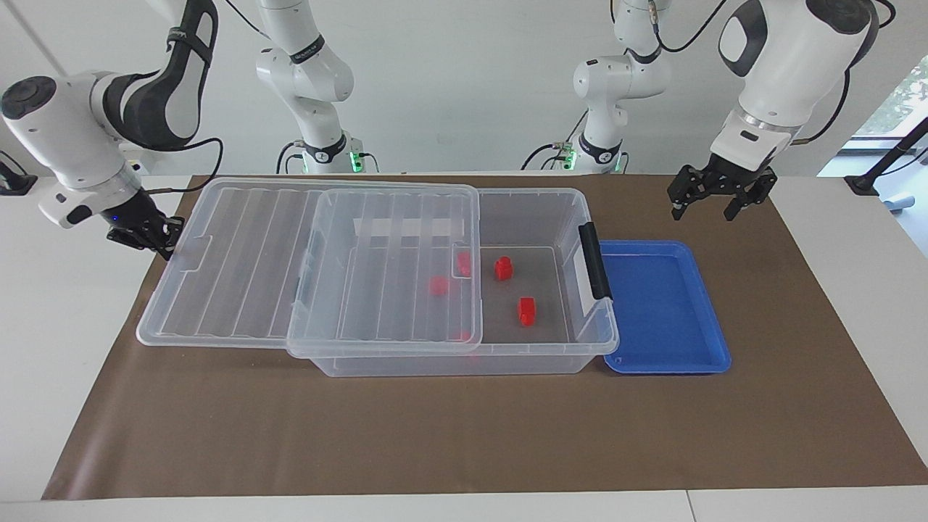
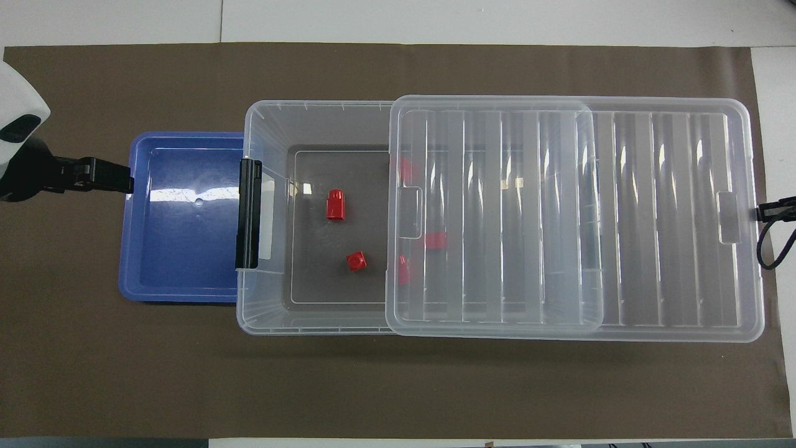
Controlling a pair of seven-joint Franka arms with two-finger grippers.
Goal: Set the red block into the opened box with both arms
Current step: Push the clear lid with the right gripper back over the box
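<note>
The clear box (image 1: 507, 357) (image 2: 261, 311) lies across the mat, its ribbed lid (image 1: 246, 261) (image 2: 653, 218) slid toward the right arm's end, leaving the black-latch end uncovered. Several red blocks lie inside: two in the uncovered part (image 1: 503, 268) (image 1: 527, 310) (image 2: 336, 205) (image 2: 356, 261), others under the lid (image 1: 438, 285) (image 2: 436, 240). My left gripper (image 1: 702, 215) (image 2: 127, 182) hangs open and empty over the mat beside the blue tray. My right gripper (image 1: 165, 243) (image 2: 761, 213) is shut, holding nothing, low at the lid's outer end.
An empty shallow blue tray (image 1: 663, 362) (image 2: 180, 292) sits against the box's latch end. My two white arms (image 1: 319, 87) (image 1: 609, 87) with green-lit bases stand at the robots' edge of the table. Brown mat (image 1: 435, 435) covers the table.
</note>
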